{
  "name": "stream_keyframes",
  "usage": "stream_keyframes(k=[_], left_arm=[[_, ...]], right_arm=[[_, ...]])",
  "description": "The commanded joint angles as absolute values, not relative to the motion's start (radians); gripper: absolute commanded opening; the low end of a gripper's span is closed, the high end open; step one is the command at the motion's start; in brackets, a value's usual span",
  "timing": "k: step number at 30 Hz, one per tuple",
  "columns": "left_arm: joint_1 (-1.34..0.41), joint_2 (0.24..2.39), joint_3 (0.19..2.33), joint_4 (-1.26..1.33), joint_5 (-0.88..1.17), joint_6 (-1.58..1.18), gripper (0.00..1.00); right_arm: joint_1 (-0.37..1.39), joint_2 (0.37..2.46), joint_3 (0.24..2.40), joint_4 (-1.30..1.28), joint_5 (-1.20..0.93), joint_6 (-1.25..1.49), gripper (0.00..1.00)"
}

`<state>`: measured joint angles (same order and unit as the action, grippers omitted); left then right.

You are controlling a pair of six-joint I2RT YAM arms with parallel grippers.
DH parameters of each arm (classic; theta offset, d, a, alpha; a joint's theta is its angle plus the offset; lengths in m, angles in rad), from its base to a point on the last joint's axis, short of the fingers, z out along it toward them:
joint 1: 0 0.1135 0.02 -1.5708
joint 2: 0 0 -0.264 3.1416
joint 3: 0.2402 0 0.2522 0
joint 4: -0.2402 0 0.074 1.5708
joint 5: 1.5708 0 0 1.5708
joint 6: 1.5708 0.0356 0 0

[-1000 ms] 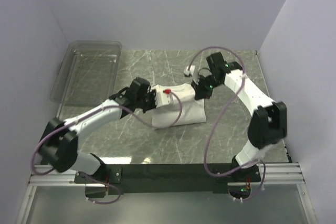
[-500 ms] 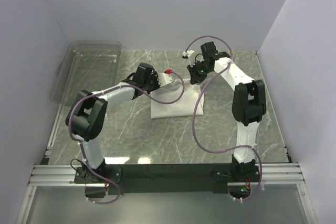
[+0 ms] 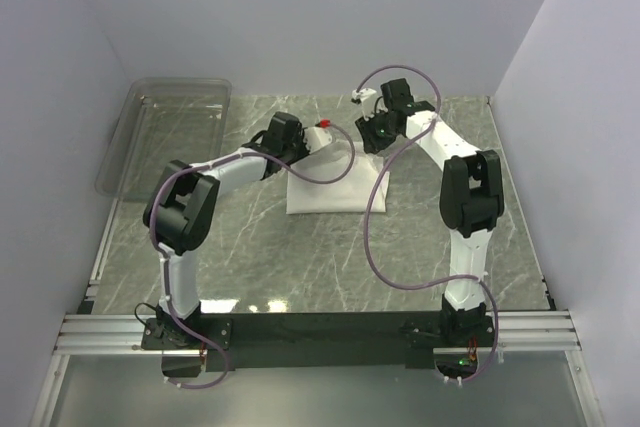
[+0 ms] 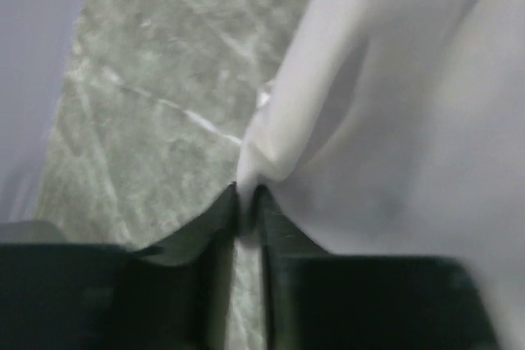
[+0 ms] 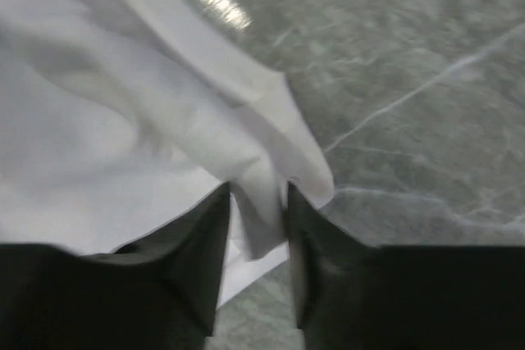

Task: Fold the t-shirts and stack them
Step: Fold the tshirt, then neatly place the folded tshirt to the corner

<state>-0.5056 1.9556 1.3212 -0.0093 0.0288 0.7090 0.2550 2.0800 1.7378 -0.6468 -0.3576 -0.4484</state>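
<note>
Reaching much farther out than 1 second ago, both arms in the top view now carry the shirt's (image 3: 325, 187) gripped edge toward the tabletop's (image 3: 300, 267) far edge. The left gripper (image 3: 305, 142) and right gripper (image 3: 368, 139) sit at that edge's 2 ends, and a bit of red shows on the left gripper. The rest lies flat near the tabletop's middle, so I judge 1 fold is about to be laid down and let go. The bin (image 3: 180, 82) at the far left corner appears empty, with nothing stacked.

From the left wrist, the jaws are almost closed, a slim slit between them, with a ridge of shirt (image 4: 394, 120) nipped at their tips.

From the right wrist, the jaws are parted and a shirt (image 5: 98, 145) corner hangs loosely in the gap.
</note>
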Motion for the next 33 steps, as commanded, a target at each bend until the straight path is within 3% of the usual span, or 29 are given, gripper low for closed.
stream_keyframes(k=[1,2,3,5,8,10,13,14,16,17,19,20,21,28,33], left_arm=[[-0.503,1.993,1.44,0.029,-0.132,0.579,0.28],[-0.503,1.993,1.45,0.037,-0.171,0.551,0.56],[-0.503,1.985,1.456,0.05,-0.216,0.528,0.78],[-0.503,1.961,1.465,0.052,-0.236,0.488,0.94],[-0.503,1.925,1.503,0.029,-0.255,0.416,0.99],[-0.502,1.901,1.511,0.022,-0.247,0.329,0.99],[-0.494,1.858,1.54,-0.067,-0.111,0.18,0.99],[-0.491,1.853,1.551,-0.089,-0.06,0.146,0.93],[-0.488,1.859,1.563,-0.159,0.044,0.083,0.82],[-0.486,1.87,1.565,-0.175,0.11,0.062,0.67],[-0.485,1.882,1.549,-0.183,0.181,0.011,0.52],[-0.485,1.897,1.542,-0.18,0.216,0.006,0.38],[-0.486,1.905,1.525,-0.173,0.225,-0.044,0.34],[-0.468,2.02,1.482,-0.147,0.196,-0.113,0.34],[-0.443,2.062,1.44,-0.12,0.147,-0.143,0.43]], right_arm=[[0.25,2.019,1.678,-0.43,-0.154,-0.289,0.45],[0.25,2.002,1.654,-0.355,-0.123,-0.269,0.5],[0.25,1.985,1.611,-0.321,-0.089,-0.241,0.58],[0.25,1.941,1.583,-0.258,-0.045,-0.221,0.62],[0.25,1.902,1.571,-0.264,-0.083,-0.207,0.62],[0.245,1.887,1.583,-0.311,-0.273,-0.244,0.59],[0.235,1.923,1.646,-0.518,-0.6,-0.376,0.44],[0.236,1.942,1.66,-0.579,-0.709,-0.382,0.22],[0.239,2.017,1.715,-0.632,-0.752,-0.358,0.1],[0.236,2.043,1.733,-0.662,-0.755,-0.336,0.09],[0.238,2.094,1.764,-0.678,-0.755,-0.312,0.11],[0.236,2.101,1.761,-0.648,-0.733,-0.286,0.12],[0.235,2.109,1.752,-0.637,-0.688,-0.249,0.13],[0.226,2.161,1.737,-0.586,-0.413,-0.126,0.16],[0.199,2.149,1.703,-0.558,-0.289,-0.1,0.16]])
